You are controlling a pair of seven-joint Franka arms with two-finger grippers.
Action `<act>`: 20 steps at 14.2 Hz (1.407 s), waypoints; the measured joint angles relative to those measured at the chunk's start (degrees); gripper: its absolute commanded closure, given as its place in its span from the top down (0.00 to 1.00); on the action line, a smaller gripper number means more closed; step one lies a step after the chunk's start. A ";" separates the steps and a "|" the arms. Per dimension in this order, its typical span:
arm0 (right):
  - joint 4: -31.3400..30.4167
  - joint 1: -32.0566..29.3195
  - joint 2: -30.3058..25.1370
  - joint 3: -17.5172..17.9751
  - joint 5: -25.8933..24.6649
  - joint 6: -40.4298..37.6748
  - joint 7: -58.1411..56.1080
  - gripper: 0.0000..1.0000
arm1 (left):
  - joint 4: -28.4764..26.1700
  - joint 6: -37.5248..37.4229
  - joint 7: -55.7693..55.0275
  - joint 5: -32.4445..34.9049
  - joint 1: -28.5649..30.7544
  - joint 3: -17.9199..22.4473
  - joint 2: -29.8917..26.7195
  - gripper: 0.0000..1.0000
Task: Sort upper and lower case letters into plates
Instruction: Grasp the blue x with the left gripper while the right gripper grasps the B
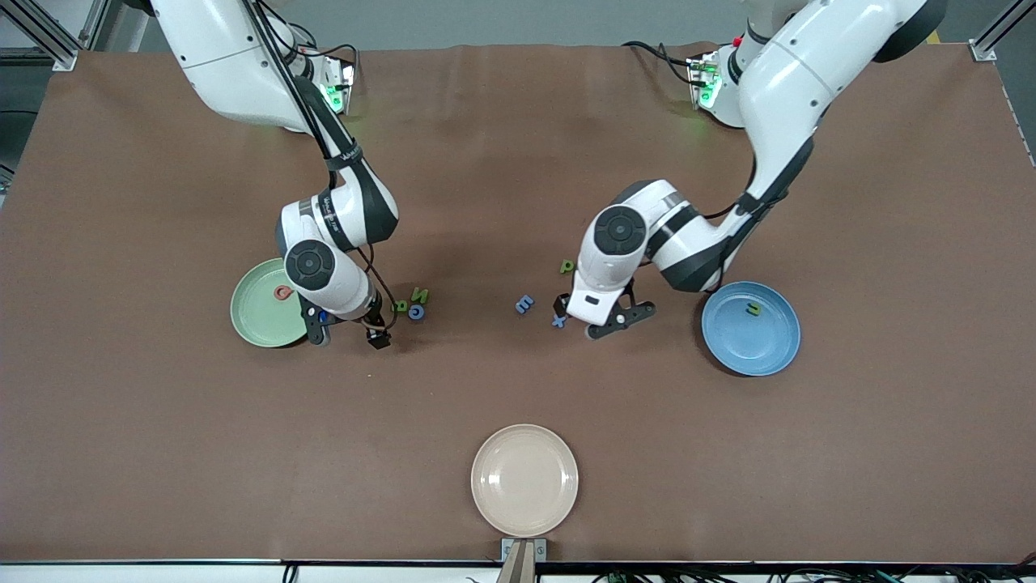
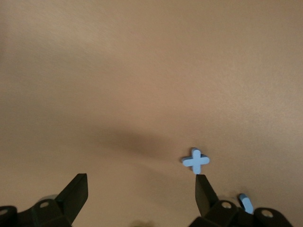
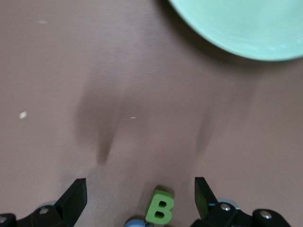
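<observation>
Green B (image 3: 159, 208): on the table about a plate's width from the pale green plate (image 1: 257, 317), between the right gripper's (image 3: 140, 198) spread jaws. Left gripper (image 2: 142, 194): spread, blue x (image 2: 196, 161) beside one fingertip.

Front cam overhead; wrist cams close.

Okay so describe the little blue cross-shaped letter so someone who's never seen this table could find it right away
Start at the blue plate toward the left arm's end of the table, then move toward the table's middle to the open left gripper. The blue x lies flat on the table just beside its fingers. Its neighbours are a blue E and a green p; only this one is a cross.
</observation>
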 measured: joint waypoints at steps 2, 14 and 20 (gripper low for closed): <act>-0.95 0.88 0.06 0.11 0.00 1.67 3.36 0.95 | 2.66 0.00 -0.84 0.00 -2.96 1.64 2.68 1.00; -3.35 3.53 0.93 0.14 0.00 6.74 6.69 0.22 | 11.90 0.21 -1.18 0.00 -8.90 4.67 10.98 0.77; -3.28 3.52 0.42 0.15 -0.02 6.24 5.56 0.00 | 12.86 0.12 -1.18 0.00 -8.82 4.64 11.01 0.59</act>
